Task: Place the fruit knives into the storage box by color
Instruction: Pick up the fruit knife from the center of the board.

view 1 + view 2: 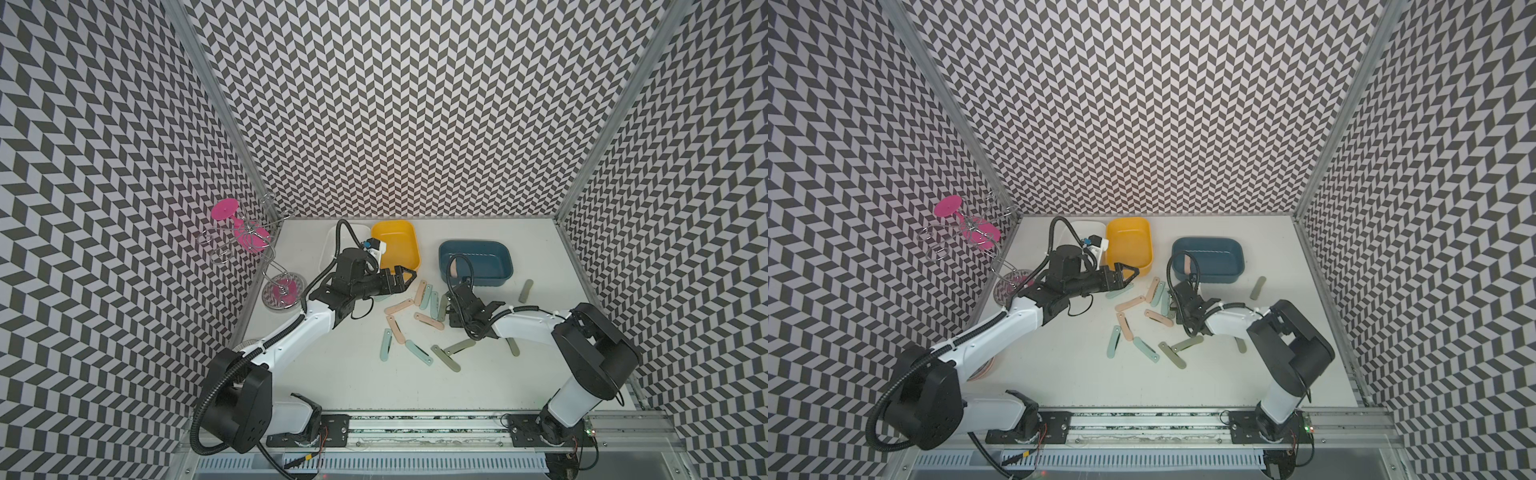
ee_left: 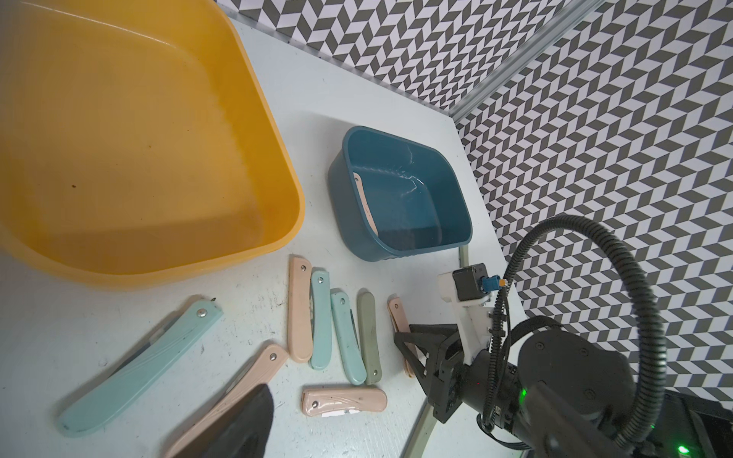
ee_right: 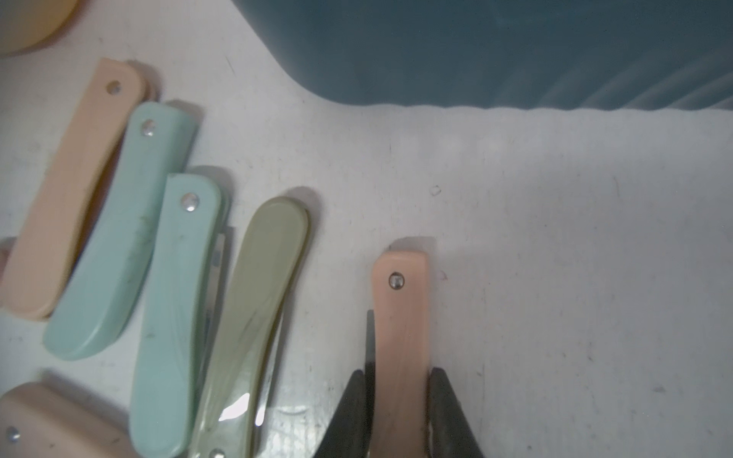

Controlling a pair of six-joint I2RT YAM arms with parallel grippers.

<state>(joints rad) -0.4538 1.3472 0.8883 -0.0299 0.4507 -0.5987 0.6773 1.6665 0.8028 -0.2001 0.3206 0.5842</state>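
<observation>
While the right gripper (image 3: 398, 372) has its fingers clenched across a peach-pink fruit knife (image 3: 400, 313) lying on the worktop (image 3: 555, 238) just beside the blue storage box (image 3: 515, 51), that slim, smooth bar may pivot or slip when lifted. The left gripper (image 1: 404, 277) is spread and empty.

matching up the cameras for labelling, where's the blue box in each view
Both top views: blue box at the back of the table, just right of the yellow box.
Left wrist: the whole box, beyond the row of knives.
Right wrist: only its blurred outer wall, beyond the pink knife in the right gripper.
Shared landmark: the yellow box, in all four views; only a blurred corner in the right wrist view.
</observation>
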